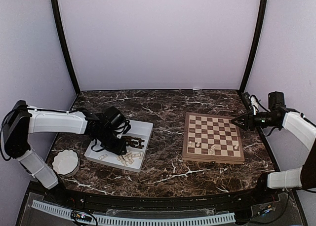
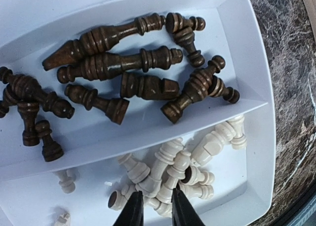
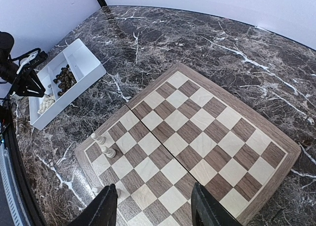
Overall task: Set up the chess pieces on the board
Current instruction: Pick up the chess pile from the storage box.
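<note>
The step in hand is judged to be the lifting of one pale piece from the white rectangular plastic tray (image 2: 247,63). The left gripper (image 2: 153,207) is hung low over the heap of cream carved wooden chessmen (image 2: 168,171) in the nearer compartment. Its jaws are parted by a narrow gap, and nothing is seen gripped between them.

A piece lying at the heap's edge is best chosen. The jaws should be widened first, then closed across its narrow stem and square to its length, so that tangled neighbours are not dragged out.

The right gripper (image 3: 153,206) is held above the square wooden chessboard with light and dark brown checks (image 3: 197,132), its jaws spread wide and empty.

The tray's divider is shown best by the left wrist view, with the dark brown turned chessmen (image 2: 123,63) lying on their sides beyond it. From above, these are reduced to small specks. Two upright cream pieces (image 3: 101,143) on the board are resolved clearly by the right wrist view. A white scalloped bowl (image 1: 65,162) beside the tray is caught by the top view alone.
</note>
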Action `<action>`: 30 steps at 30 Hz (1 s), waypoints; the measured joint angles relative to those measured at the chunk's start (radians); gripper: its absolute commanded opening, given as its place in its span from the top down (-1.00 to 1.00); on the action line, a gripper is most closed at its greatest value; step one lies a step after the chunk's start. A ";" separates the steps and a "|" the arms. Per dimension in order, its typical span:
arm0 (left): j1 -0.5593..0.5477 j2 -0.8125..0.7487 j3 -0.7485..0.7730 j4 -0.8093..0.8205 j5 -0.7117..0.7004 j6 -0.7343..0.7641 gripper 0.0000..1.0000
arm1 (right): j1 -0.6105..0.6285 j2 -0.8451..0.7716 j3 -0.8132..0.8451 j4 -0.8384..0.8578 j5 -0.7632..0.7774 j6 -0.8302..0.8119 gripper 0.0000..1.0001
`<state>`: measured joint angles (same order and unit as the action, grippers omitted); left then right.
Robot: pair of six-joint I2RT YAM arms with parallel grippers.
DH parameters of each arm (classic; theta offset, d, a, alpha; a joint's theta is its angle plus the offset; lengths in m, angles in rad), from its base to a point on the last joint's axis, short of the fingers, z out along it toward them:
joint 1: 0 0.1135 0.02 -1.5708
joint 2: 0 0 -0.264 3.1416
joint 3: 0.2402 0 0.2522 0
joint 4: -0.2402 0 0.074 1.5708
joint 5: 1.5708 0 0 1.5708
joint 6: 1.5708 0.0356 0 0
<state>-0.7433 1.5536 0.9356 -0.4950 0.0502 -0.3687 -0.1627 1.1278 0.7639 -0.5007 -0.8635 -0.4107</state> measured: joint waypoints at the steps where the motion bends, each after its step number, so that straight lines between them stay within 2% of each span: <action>1: 0.000 0.012 0.000 0.000 0.008 0.010 0.55 | 0.000 0.000 0.000 0.000 0.001 0.000 -0.05; 15: 0.000 0.145 0.065 -0.002 0.024 0.101 0.44 | 0.000 0.000 0.000 0.000 0.012 0.000 -0.05; 20: 0.000 0.154 0.076 -0.005 0.029 0.125 0.39 | 0.000 0.002 0.000 0.000 0.013 0.000 -0.05; 30: 0.001 0.146 0.040 0.006 0.117 0.198 0.41 | 0.000 0.021 0.000 0.000 0.013 0.000 -0.05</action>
<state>-0.7422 1.6993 0.9756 -0.4892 0.1669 -0.1707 -0.1627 1.1484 0.7639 -0.5007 -0.8505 -0.4107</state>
